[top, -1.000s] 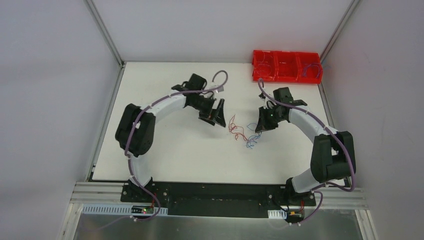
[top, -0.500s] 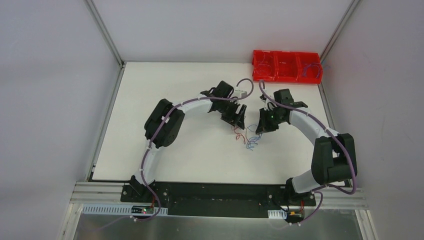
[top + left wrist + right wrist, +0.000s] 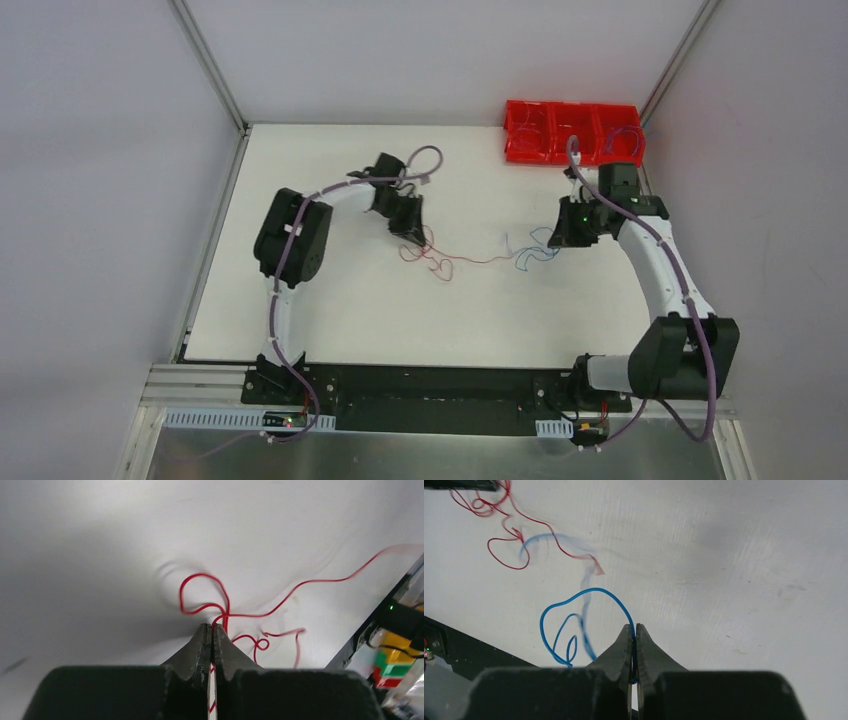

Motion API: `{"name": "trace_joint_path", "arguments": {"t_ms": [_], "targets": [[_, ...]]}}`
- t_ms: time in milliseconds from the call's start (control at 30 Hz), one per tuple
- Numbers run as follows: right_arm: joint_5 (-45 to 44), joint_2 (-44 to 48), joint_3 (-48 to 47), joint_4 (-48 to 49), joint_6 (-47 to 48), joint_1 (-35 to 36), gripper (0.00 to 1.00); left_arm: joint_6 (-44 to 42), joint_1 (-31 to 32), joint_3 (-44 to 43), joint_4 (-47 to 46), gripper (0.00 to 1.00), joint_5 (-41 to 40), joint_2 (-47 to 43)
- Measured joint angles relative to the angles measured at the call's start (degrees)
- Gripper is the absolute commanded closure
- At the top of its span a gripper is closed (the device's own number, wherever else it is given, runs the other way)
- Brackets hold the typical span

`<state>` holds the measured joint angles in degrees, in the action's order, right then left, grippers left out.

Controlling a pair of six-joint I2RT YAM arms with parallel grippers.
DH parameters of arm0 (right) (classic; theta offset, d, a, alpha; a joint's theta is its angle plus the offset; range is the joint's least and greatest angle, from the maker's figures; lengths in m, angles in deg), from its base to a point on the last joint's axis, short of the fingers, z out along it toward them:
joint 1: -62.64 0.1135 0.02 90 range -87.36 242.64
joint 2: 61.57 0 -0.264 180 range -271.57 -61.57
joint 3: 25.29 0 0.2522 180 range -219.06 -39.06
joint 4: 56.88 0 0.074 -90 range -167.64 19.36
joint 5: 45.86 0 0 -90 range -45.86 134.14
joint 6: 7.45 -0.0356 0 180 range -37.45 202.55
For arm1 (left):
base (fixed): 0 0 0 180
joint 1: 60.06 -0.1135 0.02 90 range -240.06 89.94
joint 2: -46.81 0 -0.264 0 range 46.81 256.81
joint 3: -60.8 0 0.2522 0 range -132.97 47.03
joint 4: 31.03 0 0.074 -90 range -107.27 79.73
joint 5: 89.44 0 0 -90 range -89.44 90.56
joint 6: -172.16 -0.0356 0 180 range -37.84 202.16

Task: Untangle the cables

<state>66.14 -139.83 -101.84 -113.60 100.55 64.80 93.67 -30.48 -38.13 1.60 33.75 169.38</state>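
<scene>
The cables are drawn out across the white table: thin red cables [image 3: 440, 262] curl on the left, and one red strand runs right to the blue cables [image 3: 530, 255]. My left gripper [image 3: 412, 232] is shut on a red cable. In the left wrist view that red cable [image 3: 200, 576] loops just beyond the closed gripper [image 3: 212, 626] and also runs down between the jaws. My right gripper [image 3: 556, 238] is shut on a blue cable. The right wrist view shows this blue cable [image 3: 574, 597] arching into the closed gripper [image 3: 634, 626], with red cable [image 3: 506, 565] trailing far left.
A red compartment tray [image 3: 572, 133] sits at the back right corner, just behind the right arm, with a few wires inside. Grey walls enclose the table on three sides. The arm bases stand on the black rail [image 3: 430, 385] at the near edge.
The left gripper moved into the tangle, shut on a red cable and pulled back left. The right gripper carried its blue cable right and toward the tray, stretching the bunch out.
</scene>
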Motion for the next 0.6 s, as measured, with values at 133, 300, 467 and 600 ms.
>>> {"name": "trace_joint_path", "arguments": {"t_ms": [133,300,467,600], "targets": [[-0.96,5.81,-3.48,-2.99,3.26,-4.44,1.00,-3.23,-16.02,3.65,5.51,1.00,0.81,-3.26],[-1.55,6.73,-7.58,-5.81,5.20,-9.60,1.00,-7.48,-29.11,3.91,11.63,1.00,-0.48,-4.92],[-0.66,4.35,-13.20,-6.49,3.78,-11.72,1.00,-9.88,-28.68,3.91,15.43,1.00,0.44,-5.14],[-1.62,2.05,-19.30,-2.58,-1.03,-11.69,1.00,-9.31,-26.32,3.82,17.25,1.00,3.61,-5.11]]}}
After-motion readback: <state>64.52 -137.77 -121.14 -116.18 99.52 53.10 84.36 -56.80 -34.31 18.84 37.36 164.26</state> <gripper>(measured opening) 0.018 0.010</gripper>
